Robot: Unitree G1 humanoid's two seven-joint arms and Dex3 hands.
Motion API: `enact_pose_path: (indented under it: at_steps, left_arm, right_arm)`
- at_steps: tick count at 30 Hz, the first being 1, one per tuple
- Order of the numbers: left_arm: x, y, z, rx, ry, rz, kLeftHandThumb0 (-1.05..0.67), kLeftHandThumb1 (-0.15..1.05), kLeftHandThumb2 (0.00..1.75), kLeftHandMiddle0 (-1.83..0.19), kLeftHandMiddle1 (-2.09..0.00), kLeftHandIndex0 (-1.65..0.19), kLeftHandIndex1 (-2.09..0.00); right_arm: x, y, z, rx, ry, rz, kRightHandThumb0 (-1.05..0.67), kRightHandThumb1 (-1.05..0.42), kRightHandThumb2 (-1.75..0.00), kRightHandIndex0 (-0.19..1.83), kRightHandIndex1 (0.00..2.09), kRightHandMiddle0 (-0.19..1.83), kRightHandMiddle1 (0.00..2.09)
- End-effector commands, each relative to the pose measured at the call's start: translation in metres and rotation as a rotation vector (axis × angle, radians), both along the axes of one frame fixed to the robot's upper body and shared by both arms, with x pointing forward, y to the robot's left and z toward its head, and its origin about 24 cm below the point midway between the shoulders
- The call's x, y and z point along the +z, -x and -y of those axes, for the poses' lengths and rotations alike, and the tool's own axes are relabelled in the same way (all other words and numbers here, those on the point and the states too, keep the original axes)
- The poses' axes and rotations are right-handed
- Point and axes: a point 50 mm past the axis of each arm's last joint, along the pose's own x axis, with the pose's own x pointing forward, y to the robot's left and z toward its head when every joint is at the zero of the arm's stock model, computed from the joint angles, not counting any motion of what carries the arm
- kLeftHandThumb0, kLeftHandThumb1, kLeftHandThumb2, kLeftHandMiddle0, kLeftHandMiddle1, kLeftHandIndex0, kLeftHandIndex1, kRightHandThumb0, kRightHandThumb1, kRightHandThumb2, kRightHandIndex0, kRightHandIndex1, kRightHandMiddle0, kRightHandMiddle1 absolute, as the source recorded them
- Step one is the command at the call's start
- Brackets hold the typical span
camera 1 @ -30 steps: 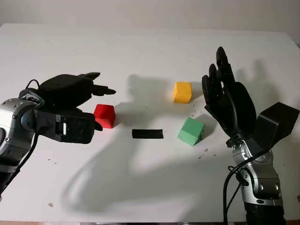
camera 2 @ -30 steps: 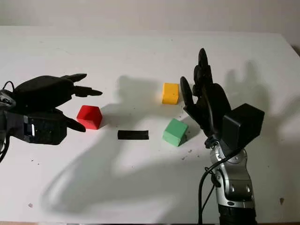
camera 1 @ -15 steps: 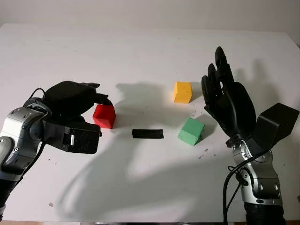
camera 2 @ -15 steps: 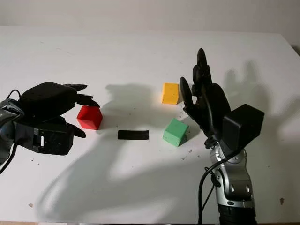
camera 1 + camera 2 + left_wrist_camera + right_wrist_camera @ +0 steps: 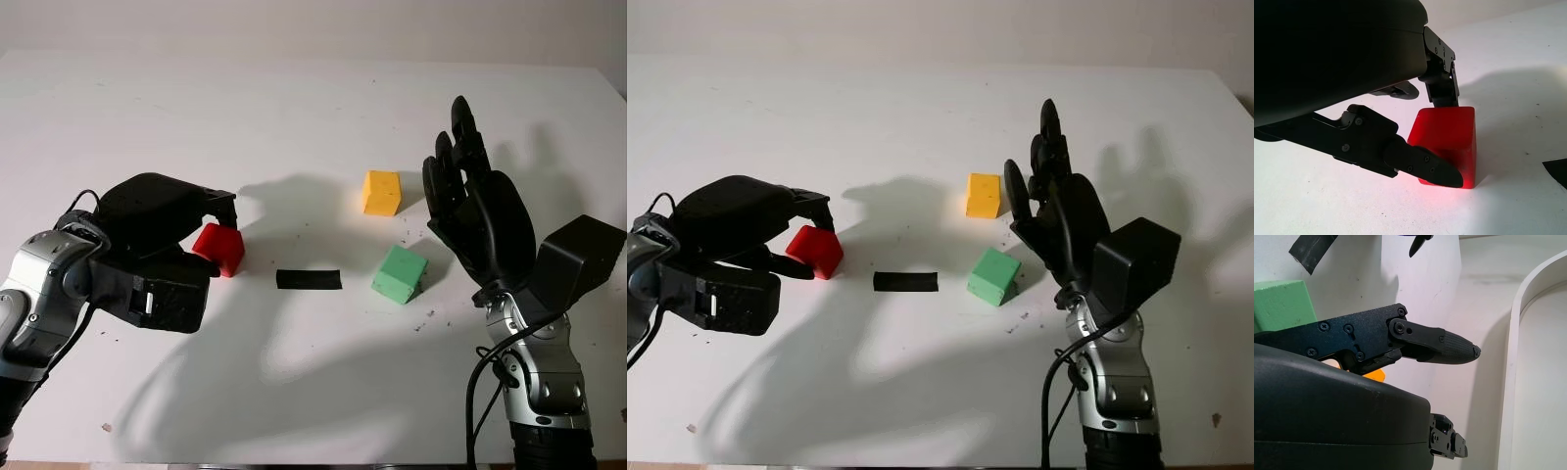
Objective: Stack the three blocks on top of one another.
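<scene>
On the white table (image 5: pixel 313 117), a short strip of black tape (image 5: pixel 309 279) lay flat near the middle, between the red block (image 5: pixel 221 249) toward the left edge and the green block (image 5: pixel 399 273) toward the right edge, apart from both. The yellow block (image 5: pixel 382 193) sat farther back than the green one, near it but not touching. All three blocks were plain, matte, roughly cube-shaped pieces; small dark specks dotted the table around the green one. The left hand (image 5: pixel 162 220), a black hard-shelled hand with screwed finger links, had its fingers (image 5: pixel 1420 161) curled around the red block, one low against its front face and another pressing its upper back edge, and the block sat tilted in that grip. The hand's shell hid the block's near left side, but the block still touched the table. The right hand (image 5: pixel 475 211) stood upright near the right edge, just beside the green block, open and holding nothing.
</scene>
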Motion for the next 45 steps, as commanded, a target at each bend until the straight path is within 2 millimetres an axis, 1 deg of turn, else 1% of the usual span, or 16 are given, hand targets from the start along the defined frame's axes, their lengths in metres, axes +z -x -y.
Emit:
enact_pose_path:
  at_steps: [1,4,6,11,17,20,22,23,29,33,38,45]
  left_arm:
    - [0.0,0.002,-0.004,0.002,0.01,0.014,-0.37,1.05,0.13,-0.38,-0.06,-0.19,-1.43]
    - [0.002,0.002,-0.002,-0.009,0.004,0.022,-0.37,1.05,0.13,-0.34,-0.04,-0.14,-1.48]
    - [0.005,0.003,0.001,-0.022,-0.002,0.014,-0.38,1.05,0.12,-0.31,-0.04,-0.15,-1.47]
    - [0.018,0.006,0.02,-0.115,0.053,-0.002,-0.39,1.05,0.1,-0.24,-0.03,-0.22,-1.41]
    - [0.031,0.003,0.046,-0.234,0.065,0.011,-0.4,1.01,0.06,-0.26,-0.05,-0.29,-1.42]
    - [0.033,0.001,0.06,-0.294,0.066,-0.017,-0.41,1.01,0.05,-0.24,-0.05,-0.26,-1.47]
    - [0.033,0.0,0.067,-0.325,0.065,-0.036,-0.42,1.01,0.05,-0.24,-0.05,-0.24,-1.5]
    - [0.033,0.0,0.071,-0.343,0.061,-0.049,-0.41,1.02,0.06,-0.24,-0.05,-0.27,-1.41]
    - [0.032,-0.002,0.093,-0.402,0.007,-0.104,-0.42,1.0,0.05,-0.25,-0.06,-0.37,-1.31]
    - [0.026,-0.005,0.104,-0.443,-0.02,-0.106,-0.4,1.0,0.06,-0.28,-0.07,-0.34,-1.4]
    - [0.019,-0.008,0.112,-0.453,-0.056,-0.114,-0.35,0.97,0.05,-0.28,-0.06,-0.36,-1.39]
    - [0.01,-0.008,0.113,-0.479,-0.1,-0.049,-0.38,0.93,0.04,-0.35,-0.09,-0.38,-1.42]
  right_arm:
    - [0.005,0.001,0.001,-0.003,0.01,0.022,-0.53,-1.05,-0.59,-0.19,0.0,-0.19,0.0]
    - [0.004,0.001,0.001,-0.002,0.006,0.023,-0.54,-1.05,-0.59,-0.19,0.0,-0.19,0.0]
    - [0.004,0.001,0.001,-0.004,0.011,0.024,-0.53,-1.05,-0.59,-0.19,0.0,-0.19,0.0]
    - [0.003,0.0,0.001,-0.002,0.01,0.013,-0.54,-1.05,-0.58,-0.19,0.0,-0.19,0.0]
    - [0.003,0.001,-0.001,-0.003,-0.002,0.013,-0.56,-1.05,-0.55,-0.19,0.0,-0.19,0.0]
    - [0.002,0.002,-0.001,0.0,-0.003,0.013,-0.54,-1.05,-0.58,-0.19,0.0,-0.19,0.0]
    - [0.002,0.003,-0.001,-0.002,-0.006,0.01,-0.54,-1.05,-0.57,-0.19,0.0,-0.19,0.0]
    - [0.002,0.003,-0.001,-0.004,-0.005,0.009,-0.54,-1.05,-0.58,-0.19,0.0,-0.19,0.0]
    - [0.001,0.005,-0.001,-0.012,-0.005,0.011,-0.54,-1.05,-0.57,-0.19,0.0,-0.19,0.0]
    - [-0.001,0.006,-0.003,-0.016,-0.01,0.006,-0.55,-1.05,-0.56,-0.19,0.0,-0.19,0.0]
    - [-0.002,0.006,-0.003,-0.027,-0.002,0.007,-0.56,-1.05,-0.55,-0.19,0.0,-0.19,0.0]
    - [-0.001,0.007,-0.005,-0.027,-0.011,0.002,-0.58,-1.05,-0.54,-0.19,0.0,-0.19,0.0]
